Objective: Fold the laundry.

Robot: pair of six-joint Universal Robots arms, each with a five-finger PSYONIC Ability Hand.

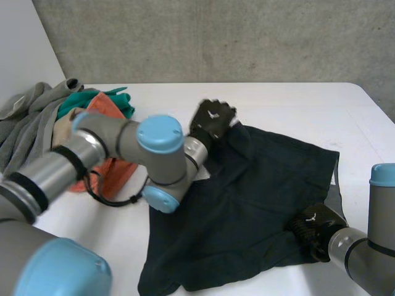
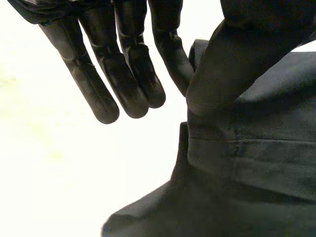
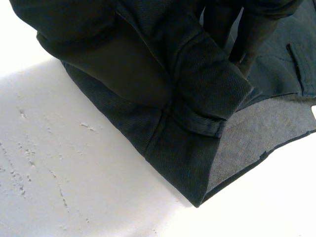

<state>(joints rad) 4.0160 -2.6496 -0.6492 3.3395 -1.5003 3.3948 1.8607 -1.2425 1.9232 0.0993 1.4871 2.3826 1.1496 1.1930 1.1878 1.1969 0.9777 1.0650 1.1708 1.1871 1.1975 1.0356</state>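
Observation:
A dark garment (image 1: pixel 247 203) lies spread on the white table (image 1: pixel 296 105), a little rumpled. My left hand (image 1: pixel 212 118) is at its far left corner. In the left wrist view its fingers (image 2: pixel 123 74) hang nearly straight, and the one nearest the thumb presses a raised fold of the garment (image 2: pixel 247 163) against the thumb, which shows bare in front of the cloth. My right hand (image 1: pixel 313 229) sits at the near right edge, curled on the cloth. In the right wrist view the hemmed corner of the garment (image 3: pixel 187 138) is bunched and lifted around its fingers (image 3: pixel 249 34).
A laundry pile lies at the table's left: a grey garment (image 1: pixel 24 123), a teal one (image 1: pixel 92 102) and an orange one (image 1: pixel 105 166) under my left arm. A concrete wall stands behind the table's far edge.

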